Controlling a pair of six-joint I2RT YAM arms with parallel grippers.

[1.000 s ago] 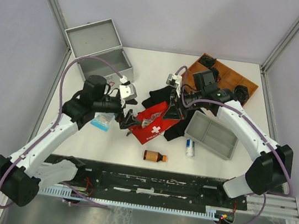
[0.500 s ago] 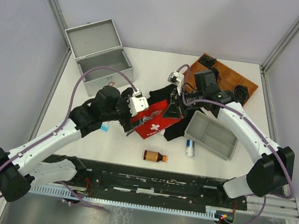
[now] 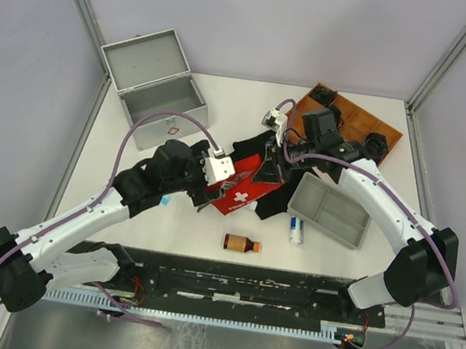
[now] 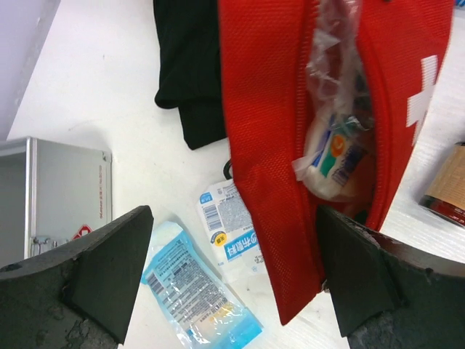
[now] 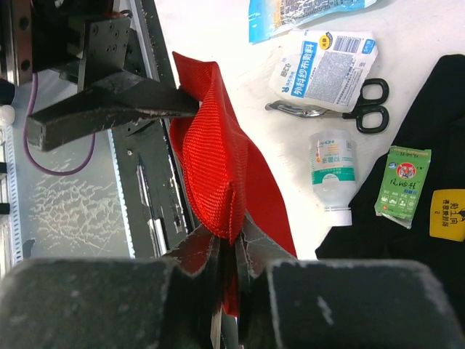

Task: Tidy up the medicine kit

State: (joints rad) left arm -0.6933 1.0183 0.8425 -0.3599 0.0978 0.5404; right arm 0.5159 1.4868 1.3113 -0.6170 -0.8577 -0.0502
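One medicine kit (image 3: 147,60), one red pouch (image 3: 243,195)

Left-rear: case (image 3: 147,60); centre: pouch (image 3: 243,197)

The open case (image 3: 156,118) stands at the far left of the table (image 3: 234,105), its lid tilted back. At the centre the red pouch (image 3: 246,195) sits partly over a black cloth (image 3: 279,205), with the left gripper (image 3: 210,194) at its left end and the right gripper (image 3: 269,175) on its far edge. A grey tray (image 3: 329,211) lies to the right with a brown tray (image 3: 360,123) beyond it, and a white bottle (image 3: 295,230) and an amber bottle (image 3: 241,244) lie nearer the arms.
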